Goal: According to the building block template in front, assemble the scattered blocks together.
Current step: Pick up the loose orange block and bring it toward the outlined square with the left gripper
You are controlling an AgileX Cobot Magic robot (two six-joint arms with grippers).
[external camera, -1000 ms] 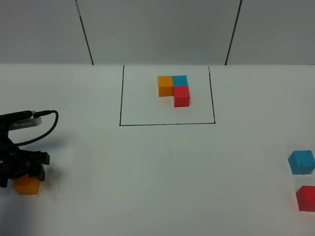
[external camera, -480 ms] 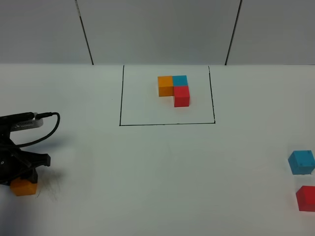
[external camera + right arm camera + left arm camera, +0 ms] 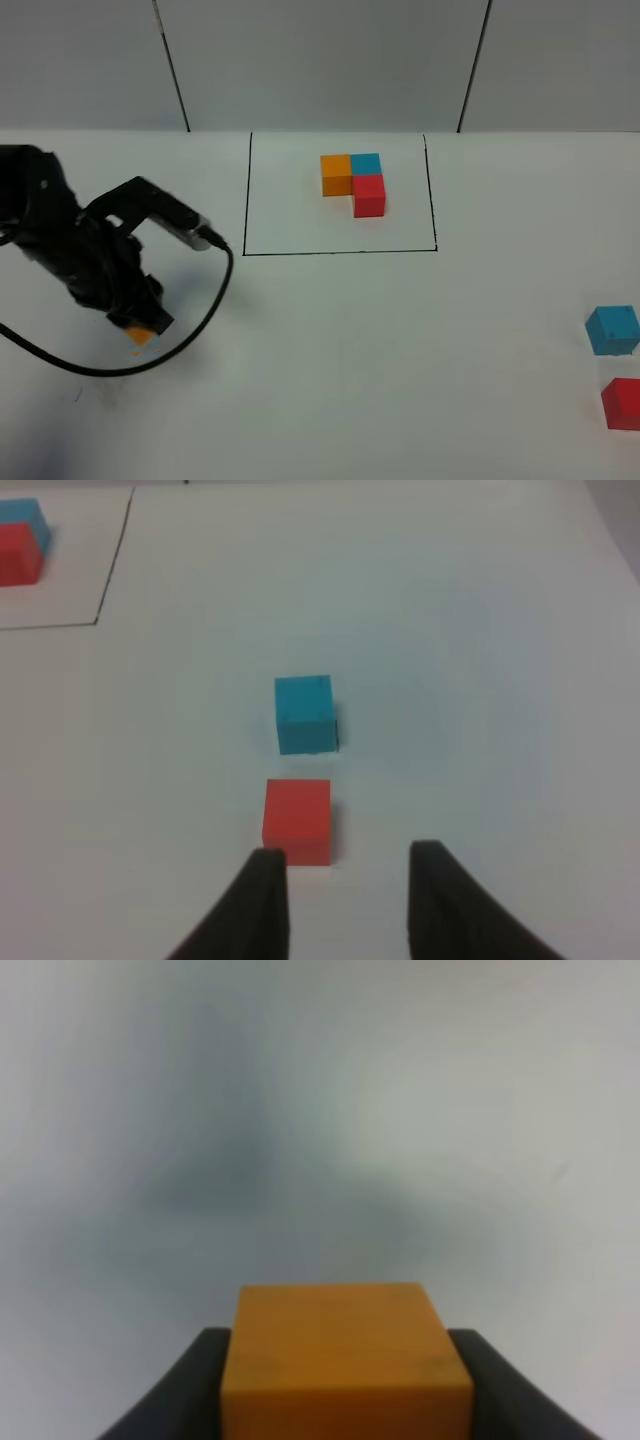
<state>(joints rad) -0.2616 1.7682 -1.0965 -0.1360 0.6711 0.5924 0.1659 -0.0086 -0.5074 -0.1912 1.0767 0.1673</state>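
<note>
White table [image 3: 330, 380], pale panelled wall [image 3: 320, 60] behind.

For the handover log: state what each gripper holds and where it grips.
Left gripper holds the orange cube by two opposite side faces. Right gripper holds nothing.

Matt orange cube [image 3: 345, 1360], smooth matt white table [image 3: 350, 340].

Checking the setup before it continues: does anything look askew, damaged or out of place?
Nothing stands out. The left gripper holds the orange cube; blue cube and red cube sit intact, apart.
</note>
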